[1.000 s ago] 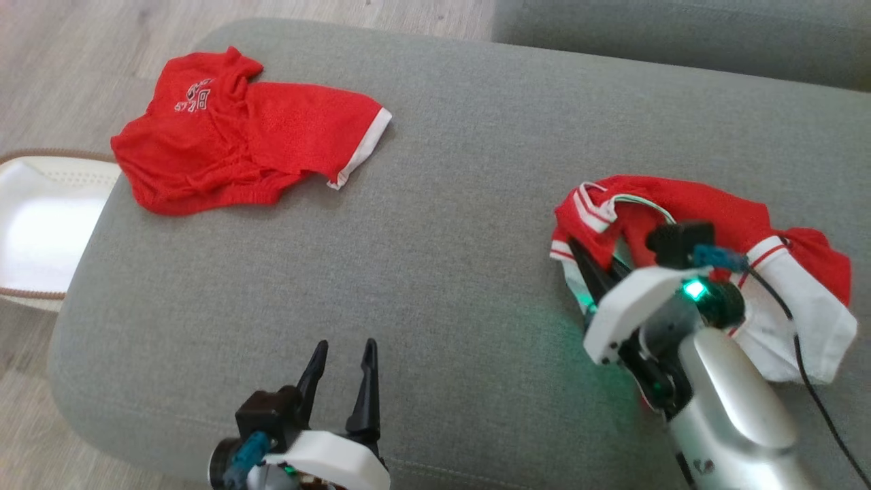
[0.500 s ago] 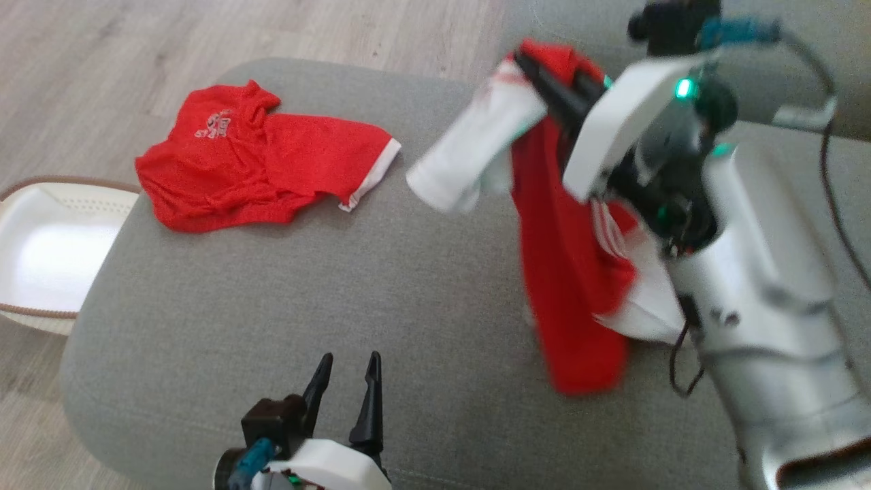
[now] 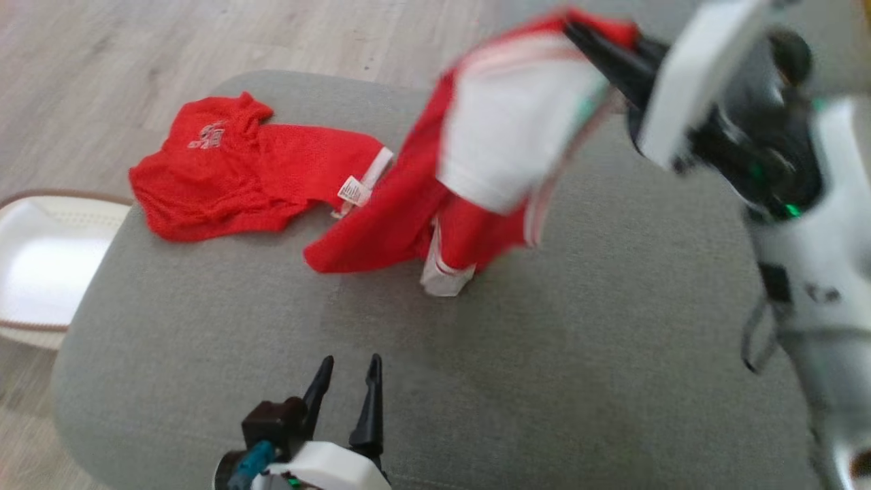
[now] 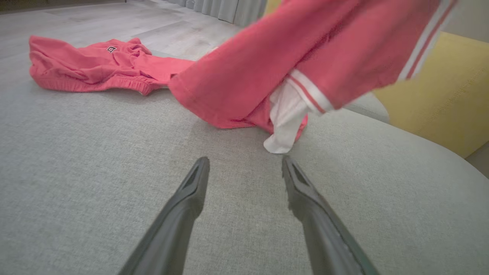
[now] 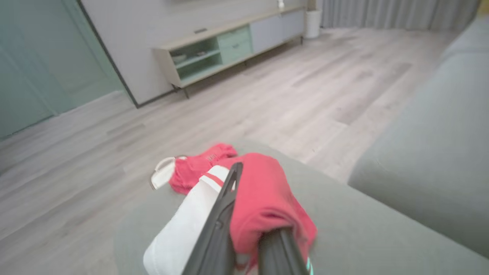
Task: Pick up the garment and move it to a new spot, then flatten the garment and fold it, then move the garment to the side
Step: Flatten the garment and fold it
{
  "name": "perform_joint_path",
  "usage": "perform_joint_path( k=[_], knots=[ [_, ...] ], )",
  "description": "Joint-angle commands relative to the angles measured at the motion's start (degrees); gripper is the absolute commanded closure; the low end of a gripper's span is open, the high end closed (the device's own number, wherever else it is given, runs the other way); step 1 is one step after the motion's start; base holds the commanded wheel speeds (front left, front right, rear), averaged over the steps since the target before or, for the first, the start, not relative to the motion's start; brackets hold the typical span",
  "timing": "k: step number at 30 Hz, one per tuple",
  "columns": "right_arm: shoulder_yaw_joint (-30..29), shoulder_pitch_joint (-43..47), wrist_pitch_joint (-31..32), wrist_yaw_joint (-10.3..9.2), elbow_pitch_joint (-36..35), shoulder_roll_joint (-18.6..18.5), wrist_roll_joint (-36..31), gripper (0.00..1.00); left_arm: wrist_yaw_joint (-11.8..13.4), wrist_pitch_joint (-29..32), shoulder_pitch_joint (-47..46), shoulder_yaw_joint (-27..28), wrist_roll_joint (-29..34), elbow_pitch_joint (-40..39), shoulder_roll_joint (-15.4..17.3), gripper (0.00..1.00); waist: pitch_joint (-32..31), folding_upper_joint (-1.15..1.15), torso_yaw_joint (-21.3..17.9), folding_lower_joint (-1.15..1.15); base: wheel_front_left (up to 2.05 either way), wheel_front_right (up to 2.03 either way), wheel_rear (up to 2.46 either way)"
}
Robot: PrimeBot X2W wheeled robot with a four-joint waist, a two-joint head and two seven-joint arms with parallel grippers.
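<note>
The garment (image 3: 401,218), red with white panels and striped trim, hangs from my right gripper (image 3: 577,31), which is shut on its upper edge high above the grey cushion (image 3: 578,354). Its lower end trails on the middle of the cushion, blurred by motion. In the right wrist view the red cloth (image 5: 263,198) drapes over my right gripper (image 5: 244,179) and hides one fingertip. My left gripper (image 3: 347,364) stands open and empty near the cushion's front edge. In the left wrist view my left gripper (image 4: 244,162) points at the garment (image 4: 267,68), whose white cuff lies just beyond the tips.
A second red garment (image 3: 231,177) lies crumpled at the cushion's far left, its hem close to the hanging cloth. A white basket (image 3: 41,258) sits on the wood floor to the left. A grey sofa (image 5: 428,145) lies to the right, and something yellow (image 4: 439,95) stands beyond the cushion.
My right gripper has lifted the garment off the cushion's right side and swung it left to the middle. The head camera has shifted. The left gripper has stayed put.
</note>
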Motion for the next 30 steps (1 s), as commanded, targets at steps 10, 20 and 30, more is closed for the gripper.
perform_joint_path(
  k=[10,20,30],
  knots=[
    [0.1,17.4,9.4,-0.04,-6.3,-18.1,4.0,1.00,-0.2,-0.7,-2.4,3.9,0.9,-1.9,-0.3,0.00,2.7,0.00,-8.7,0.00,0.00,0.00,0.00],
    [-3.9,22.0,6.3,-0.04,3.3,-26.4,-3.5,1.00,-0.4,-0.7,-4.0,3.1,1.3,-1.6,-0.3,0.00,4.1,0.00,-10.4,0.00,0.00,0.00,0.00],
    [-4.2,22.5,-2.1,-0.04,12.3,-27.6,-12.7,0.00,-0.2,-0.7,-4.4,2.9,1.5,-1.5,-0.3,0.00,5.1,0.00,-9.4,0.00,0.00,0.00,0.00]
  ],
)
